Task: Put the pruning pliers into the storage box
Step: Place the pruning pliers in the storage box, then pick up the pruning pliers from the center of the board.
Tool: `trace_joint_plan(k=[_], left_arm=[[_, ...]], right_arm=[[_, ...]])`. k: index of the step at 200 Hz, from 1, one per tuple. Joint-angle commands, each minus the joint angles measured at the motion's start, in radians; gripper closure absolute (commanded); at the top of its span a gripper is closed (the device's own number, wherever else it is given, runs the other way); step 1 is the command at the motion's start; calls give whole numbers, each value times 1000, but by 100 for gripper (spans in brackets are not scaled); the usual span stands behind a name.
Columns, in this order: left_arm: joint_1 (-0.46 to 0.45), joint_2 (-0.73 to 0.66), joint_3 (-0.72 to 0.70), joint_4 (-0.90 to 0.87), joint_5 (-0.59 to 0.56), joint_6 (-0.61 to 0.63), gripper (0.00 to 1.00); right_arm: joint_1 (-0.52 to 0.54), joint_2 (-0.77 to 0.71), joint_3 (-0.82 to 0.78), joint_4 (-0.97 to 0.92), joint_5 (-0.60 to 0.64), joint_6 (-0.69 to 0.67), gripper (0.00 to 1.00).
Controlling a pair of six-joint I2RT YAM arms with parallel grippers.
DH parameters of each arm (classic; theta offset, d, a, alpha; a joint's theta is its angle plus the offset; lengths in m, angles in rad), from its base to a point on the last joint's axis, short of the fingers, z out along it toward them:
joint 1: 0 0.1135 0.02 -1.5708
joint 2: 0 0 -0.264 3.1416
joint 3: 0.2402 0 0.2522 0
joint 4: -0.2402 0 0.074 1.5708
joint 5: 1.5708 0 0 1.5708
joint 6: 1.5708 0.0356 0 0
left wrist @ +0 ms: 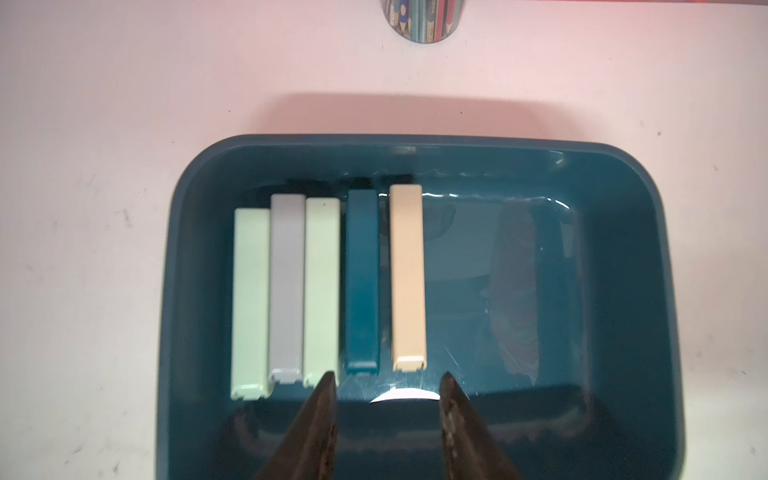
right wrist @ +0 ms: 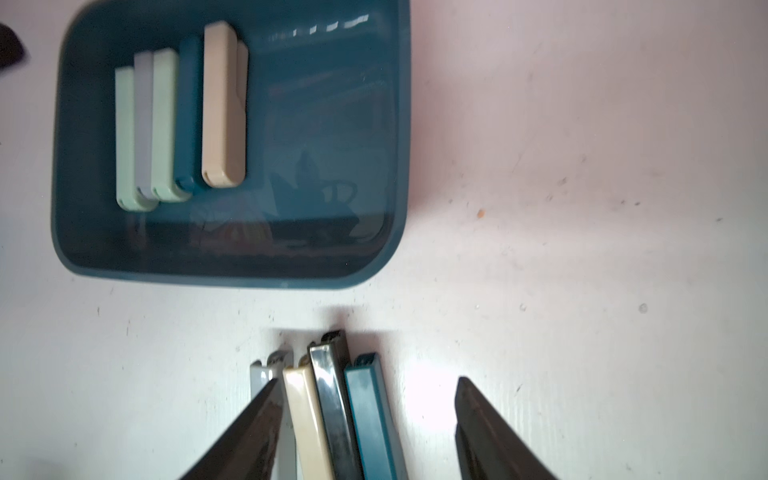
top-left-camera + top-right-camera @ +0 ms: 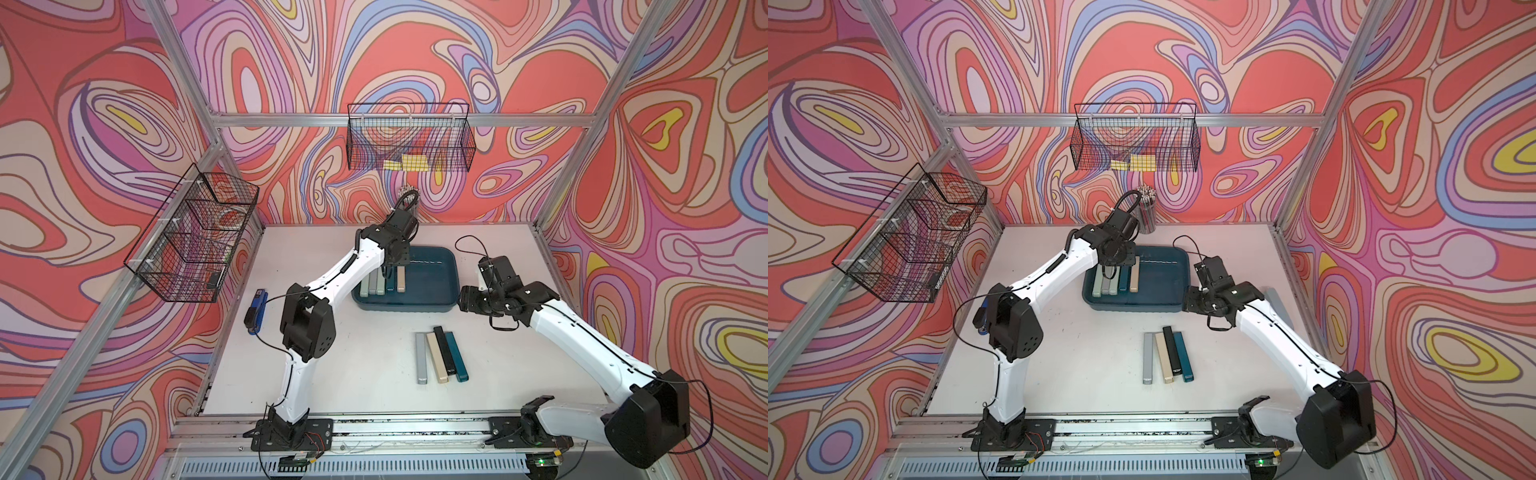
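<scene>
The left end effector (image 1: 387, 380) hangs over the storage box (image 1: 415, 141), jaws narrowly parted with nothing between them. Its tips are above the near ends of the pruning pliers (image 1: 362, 282) lying inside. The right end effector (image 2: 368, 384) stands wider and is also empty. It is beside the box's near right corner, above the counter (image 3: 332, 374), and its wrist view looks down on the loose row (image 3: 438, 359).

Five cases are stowed and four lie outside, so the task looks a little past halfway. As I read it, the left arm has only to lift clear, and the next pick falls to the right arm. It would need to swing toward the near edge and come down across one case. The four touch side by side, so the teal one (image 3: 457, 357) at the row's right, with one flank free, seems the easiest to straddle.

The box sits toward the far edge, about mid-counter. Its five cases lie parallel in its left half: pale green, grey and pale green touching, then teal and beige slightly apart. Its right half is bare. Behind it, at the far edge, a pencil cup (image 3: 1147, 212) is packed with pencils. The back wire basket (image 3: 361, 141) holds yellow pads (image 3: 409, 163). I cannot tell what the left-wall basket (image 3: 174, 282) holds. A stapler (image 3: 257, 311) lies near the left edge.
</scene>
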Motion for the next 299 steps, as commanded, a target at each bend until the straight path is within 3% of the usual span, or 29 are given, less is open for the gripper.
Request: trace_joint_plan(k=[1, 36, 71, 103, 138, 299], left_arm=[[-2, -95, -127, 31, 33, 4, 53], [-35, -233, -348, 72, 33, -28, 49], [-69, -305, -471, 65, 55, -64, 49], [-74, -358, -557, 81, 71, -98, 49], [-74, -382, -576, 73, 59, -97, 49], [-74, -411, -596, 67, 59, -110, 48]], right_arm=[[46, -2, -69, -42, 33, 62, 35], [178, 66, -98, -74, 93, 98, 44], [206, 57, -148, -43, 48, 136, 56], [254, 77, -185, -20, 18, 160, 57], [305, 100, -213, -5, 32, 191, 57], [305, 85, -266, -7, 94, 183, 56]])
